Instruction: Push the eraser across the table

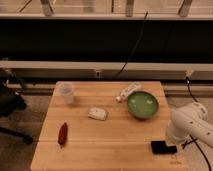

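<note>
The eraser (pixel 163 147), a flat black block, lies near the front right corner of the light wooden table (pixel 110 140). My white arm comes in from the right and bends down over it. The gripper (pixel 171 141) sits at the eraser's right end, right behind it, mostly hidden by the white arm housing.
A green bowl (pixel 142 104) stands right of centre, a white tube (pixel 128 91) behind it. A clear plastic cup (pixel 66 93) is at the back left, a small white packet (pixel 98 113) in the middle, a red elongated thing (pixel 62 133) front left. A black chair (pixel 11 102) stands left of the table.
</note>
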### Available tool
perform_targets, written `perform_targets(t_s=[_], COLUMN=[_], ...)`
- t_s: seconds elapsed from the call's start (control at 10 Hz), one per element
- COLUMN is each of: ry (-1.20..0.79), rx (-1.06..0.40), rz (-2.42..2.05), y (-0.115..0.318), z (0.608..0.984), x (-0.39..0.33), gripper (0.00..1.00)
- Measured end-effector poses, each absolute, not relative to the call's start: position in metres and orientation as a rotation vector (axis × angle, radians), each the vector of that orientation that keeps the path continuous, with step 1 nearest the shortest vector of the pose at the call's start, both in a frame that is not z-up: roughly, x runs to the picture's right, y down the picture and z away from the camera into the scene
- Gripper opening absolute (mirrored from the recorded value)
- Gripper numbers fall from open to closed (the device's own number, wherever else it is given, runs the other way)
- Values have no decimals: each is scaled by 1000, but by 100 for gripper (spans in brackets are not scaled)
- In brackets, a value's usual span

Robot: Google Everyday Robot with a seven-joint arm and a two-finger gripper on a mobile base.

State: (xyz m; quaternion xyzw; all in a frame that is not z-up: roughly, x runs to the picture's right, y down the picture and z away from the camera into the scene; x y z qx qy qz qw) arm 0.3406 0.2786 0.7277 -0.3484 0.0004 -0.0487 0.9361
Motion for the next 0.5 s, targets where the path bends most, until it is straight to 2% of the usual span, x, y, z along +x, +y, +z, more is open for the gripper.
perform_targets(t_s=[0.5], ry=[22], rx=[-718], rz=[-50], y=[273], z=[729], x=[391], gripper=[0])
